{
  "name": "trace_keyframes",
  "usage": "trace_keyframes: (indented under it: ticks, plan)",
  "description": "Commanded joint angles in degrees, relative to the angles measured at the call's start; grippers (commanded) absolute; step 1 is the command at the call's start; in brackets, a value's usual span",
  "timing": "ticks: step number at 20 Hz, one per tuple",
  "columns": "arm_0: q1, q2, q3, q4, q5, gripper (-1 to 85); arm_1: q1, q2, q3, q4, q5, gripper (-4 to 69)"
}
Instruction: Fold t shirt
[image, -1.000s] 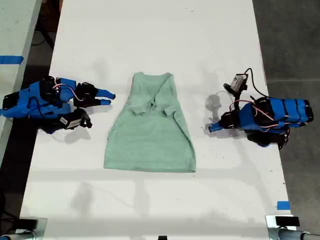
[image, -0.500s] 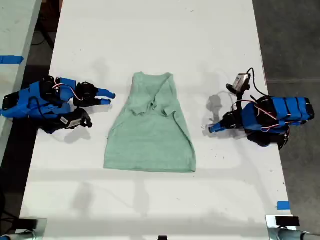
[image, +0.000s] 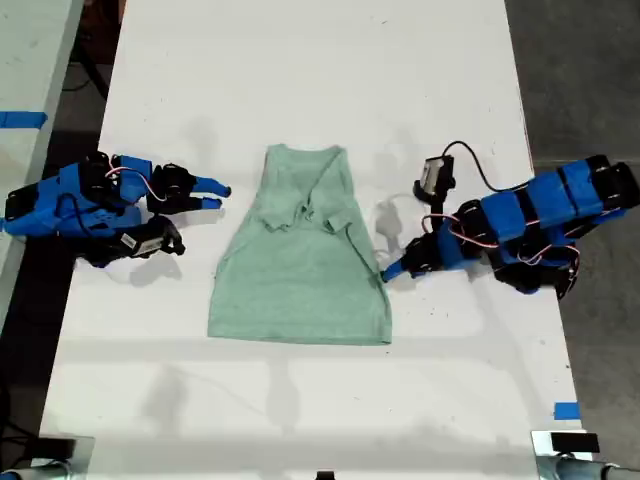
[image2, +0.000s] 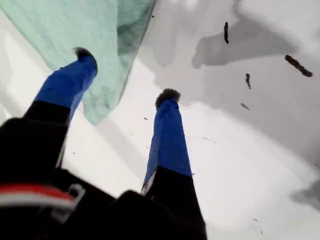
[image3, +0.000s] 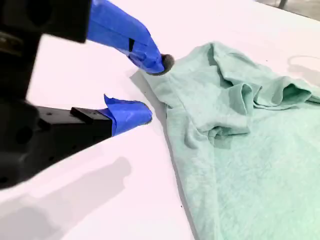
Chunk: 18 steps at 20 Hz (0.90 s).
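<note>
My first gripper (image2: 125, 75) has reached the t shirt's (image: 300, 270) edge, jaws spread.

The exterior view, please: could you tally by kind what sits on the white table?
t shirt: 1
blue arms: 2, one at the exterior view's left, one at its right
blue tape piece: 1
Total: 4

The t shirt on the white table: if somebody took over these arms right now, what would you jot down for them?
My first gripper: open, at the t shirt's edge on the exterior view's right, nothing gripped.
My second gripper: open, beside the neck end on the exterior view's left, holding nothing.
The t shirt lies flat on the table, sleeves tucked in.
Left: grip the shirt and fold its body.
</note>
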Motion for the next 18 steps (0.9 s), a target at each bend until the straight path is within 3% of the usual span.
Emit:
trace_keyframes:
  ticks: [1,5,10,11,12,18]
  plan:
    - [-0.53,0.26,2.64,-0.09,-0.35,12.5,-1.76,-14.41,-11.34,-3.34,0.44,19.1]
    - [-0.44,0.26,2.64,-0.09,-0.35,12.5,-1.58,-24.08,-16.96,-6.68,-0.26,17.8]
    - [-0.44,0.26,2.64,-0.09,-0.35,12.6,-2.11,-28.56,-19.42,-6.59,0.26,17.1]
    - [-0.44,0.26,2.64,-0.09,-0.35,12.6,-2.29,-29.62,-19.95,-6.59,0.88,0.2]
    - [-0.44,0.26,2.64,-0.09,-0.35,12.6,-2.46,-30.32,-20.57,-6.42,1.05,-0.5]
    - [-0.44,0.26,2.64,-0.09,-0.35,12.6,-0.70,-31.29,-37.79,9.14,-4.22,-0.5]
